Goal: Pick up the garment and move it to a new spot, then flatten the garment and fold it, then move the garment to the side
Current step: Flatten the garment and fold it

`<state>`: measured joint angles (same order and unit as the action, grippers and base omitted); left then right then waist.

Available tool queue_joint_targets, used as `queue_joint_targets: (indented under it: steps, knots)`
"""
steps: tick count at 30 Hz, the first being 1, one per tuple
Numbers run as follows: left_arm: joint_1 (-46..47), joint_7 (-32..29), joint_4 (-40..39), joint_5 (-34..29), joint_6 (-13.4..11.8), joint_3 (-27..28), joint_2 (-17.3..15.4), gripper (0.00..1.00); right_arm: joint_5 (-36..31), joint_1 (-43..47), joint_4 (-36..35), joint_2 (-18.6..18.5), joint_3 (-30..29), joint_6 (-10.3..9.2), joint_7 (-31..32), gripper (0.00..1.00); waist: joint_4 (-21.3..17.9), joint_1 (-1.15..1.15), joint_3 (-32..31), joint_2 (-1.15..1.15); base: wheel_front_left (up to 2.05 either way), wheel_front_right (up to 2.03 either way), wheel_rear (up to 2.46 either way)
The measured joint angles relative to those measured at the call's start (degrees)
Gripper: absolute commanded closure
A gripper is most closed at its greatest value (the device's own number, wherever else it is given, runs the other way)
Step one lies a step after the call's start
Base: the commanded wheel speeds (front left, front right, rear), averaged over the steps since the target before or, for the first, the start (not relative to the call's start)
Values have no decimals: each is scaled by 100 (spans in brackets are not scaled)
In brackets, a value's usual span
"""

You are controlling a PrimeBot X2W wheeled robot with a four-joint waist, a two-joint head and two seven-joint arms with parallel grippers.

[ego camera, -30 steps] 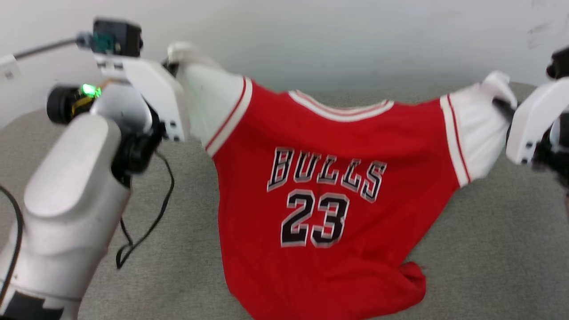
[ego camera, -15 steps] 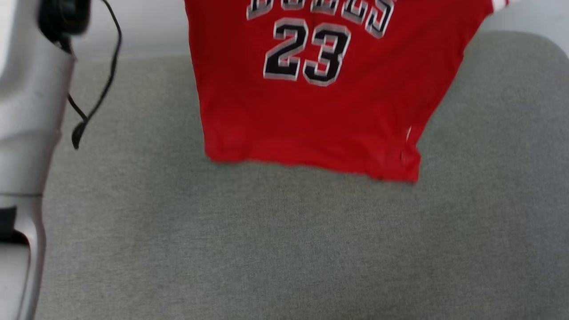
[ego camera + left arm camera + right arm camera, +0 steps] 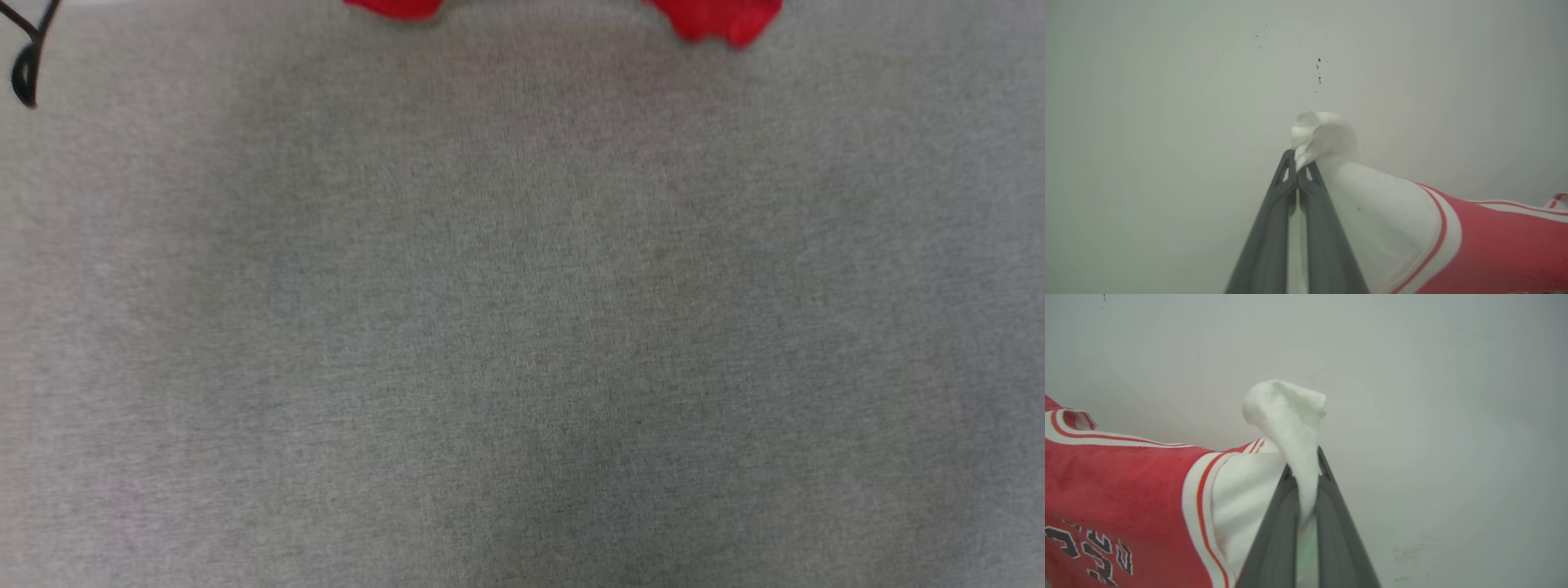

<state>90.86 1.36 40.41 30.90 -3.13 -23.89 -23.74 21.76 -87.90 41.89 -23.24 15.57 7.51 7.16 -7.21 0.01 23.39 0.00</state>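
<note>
The head camera has tipped down since a second ago, so the one garment [image 3: 718, 20], which then spread across the middle of that view, now shows as two crumpled red bits of hem at the top edge. Whether they touch the grey surface [image 3: 522, 327] cannot be told. That surface is a flat, finely woven cloth. One thin black cable [image 3: 28, 57] loops at its upper left corner. Two grippers hold the garment aloft by its two short white sleeves, one sleeve each, in front of a plain pale wall [image 3: 1167, 102] speckled with a few dark marks. The left gripper [image 3: 1298, 163] points up its view, its two long, dark, tapering fingers [image 3: 1274, 228] pressed together on a bunched knob of soft white sleeve cloth that puffs out above the tips. The right gripper [image 3: 1304, 473] is posed the same way, its two fingers [image 3: 1274, 539] pinching a fold of the other sleeve. Between them the red body hangs stretched, with red-and-white striped trim at the sleeve seams and collar, and black, white-edged lettering in the right wrist view.
</note>
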Motion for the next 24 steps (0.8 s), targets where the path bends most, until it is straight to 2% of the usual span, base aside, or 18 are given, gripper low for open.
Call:
queue_joint_targets:
  steps: [5,14,24]
  knots:
    - [312,96,83,-59,38,-18,-19,100,214,-359,178,-5,296,0,-322,100,-37,0,380,0,0,0,0]
    - [355,244,482,77,158,-14,114,100,783,-481,657,30,916,0,-569,100,-50,0,1014,0,0,0,0]
    - [-50,584,958,409,425,47,380,100,1459,-243,940,-48,1415,0,-656,100,98,0,1117,0,0,0,0]
